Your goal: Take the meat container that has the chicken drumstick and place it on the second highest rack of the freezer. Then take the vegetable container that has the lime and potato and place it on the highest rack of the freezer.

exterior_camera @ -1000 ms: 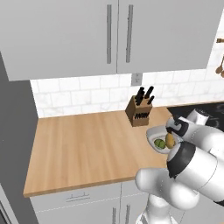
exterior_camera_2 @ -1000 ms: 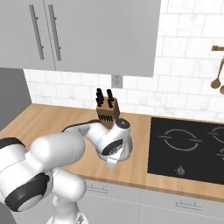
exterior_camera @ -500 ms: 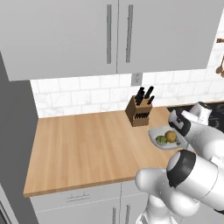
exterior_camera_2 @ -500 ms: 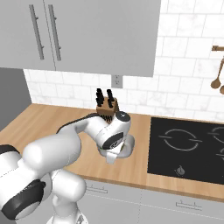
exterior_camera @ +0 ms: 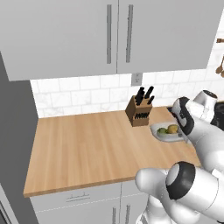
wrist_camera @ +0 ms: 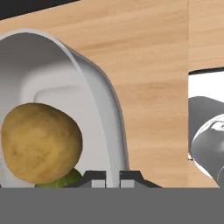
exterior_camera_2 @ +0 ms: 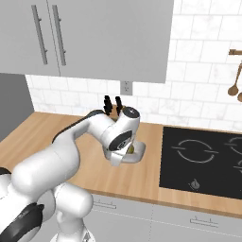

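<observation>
The vegetable container (exterior_camera: 162, 136) is a shallow white tray with the yellow potato (exterior_camera: 173, 129) and the green lime (exterior_camera: 162, 130) in it. It sits just above the wooden counter, right of the knife block. In the hand view my gripper (wrist_camera: 113, 176) is shut on the container's rim (wrist_camera: 94, 103). There the potato (wrist_camera: 41, 142) looms large, with a sliver of lime (wrist_camera: 63, 179) under it. In the right base view my arm covers most of the container (exterior_camera_2: 137, 152). The meat container, the drumstick, the freezer and its racks are out of view.
A wooden knife block (exterior_camera: 140, 113) stands at the wall just left of the tray. A black cooktop (exterior_camera_2: 203, 160) lies to the right. Grey wall cabinets (exterior_camera: 118, 35) hang overhead. Wooden spoons (exterior_camera_2: 235, 87) hang on the tiles. A dark grey tall panel (exterior_camera: 15, 140) bounds the counter's left end.
My hand has moved right and slightly up with the tray in it. The fingers have stayed shut on the rim.
</observation>
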Motion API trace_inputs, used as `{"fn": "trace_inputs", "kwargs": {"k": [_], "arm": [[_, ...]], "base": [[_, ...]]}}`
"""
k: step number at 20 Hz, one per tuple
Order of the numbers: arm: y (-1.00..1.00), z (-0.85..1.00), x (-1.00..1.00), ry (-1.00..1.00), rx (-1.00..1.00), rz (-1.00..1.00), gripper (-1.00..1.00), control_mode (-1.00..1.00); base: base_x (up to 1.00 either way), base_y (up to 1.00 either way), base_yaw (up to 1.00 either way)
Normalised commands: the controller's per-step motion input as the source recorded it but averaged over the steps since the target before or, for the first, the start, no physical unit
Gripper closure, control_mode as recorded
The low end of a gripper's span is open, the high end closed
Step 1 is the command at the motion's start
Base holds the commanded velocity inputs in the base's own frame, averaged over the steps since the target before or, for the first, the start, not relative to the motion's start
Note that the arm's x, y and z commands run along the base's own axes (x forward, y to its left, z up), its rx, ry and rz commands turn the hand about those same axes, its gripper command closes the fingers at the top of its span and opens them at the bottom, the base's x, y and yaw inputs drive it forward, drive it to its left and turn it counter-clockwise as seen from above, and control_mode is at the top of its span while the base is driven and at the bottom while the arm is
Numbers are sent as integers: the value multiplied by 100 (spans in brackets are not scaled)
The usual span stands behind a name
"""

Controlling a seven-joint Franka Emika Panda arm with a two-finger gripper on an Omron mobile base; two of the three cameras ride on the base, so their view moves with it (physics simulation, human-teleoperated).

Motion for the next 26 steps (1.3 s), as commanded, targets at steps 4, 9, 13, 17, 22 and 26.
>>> {"fn": "trace_inputs", "kwargs": {"k": [4, 9, 13, 17, 22, 26], "arm": [[4, 38, -26, -16, 5, -6, 100, -100], [0, 50, -51, -25, 0, -1, 100, -100], [5, 54, -39, -27, -6, 0, 100, -100], [24, 63, -52, -13, -2, 0, 100, -100], [45, 50, -67, -10, 0, 0, 100, -100], [50, 51, -77, -12, 0, 0, 100, -100]], "base": [[0, 0, 0], [0, 0, 0], [0, 0, 0], [0, 0, 0], [0, 0, 0], [0, 0, 0]]}}
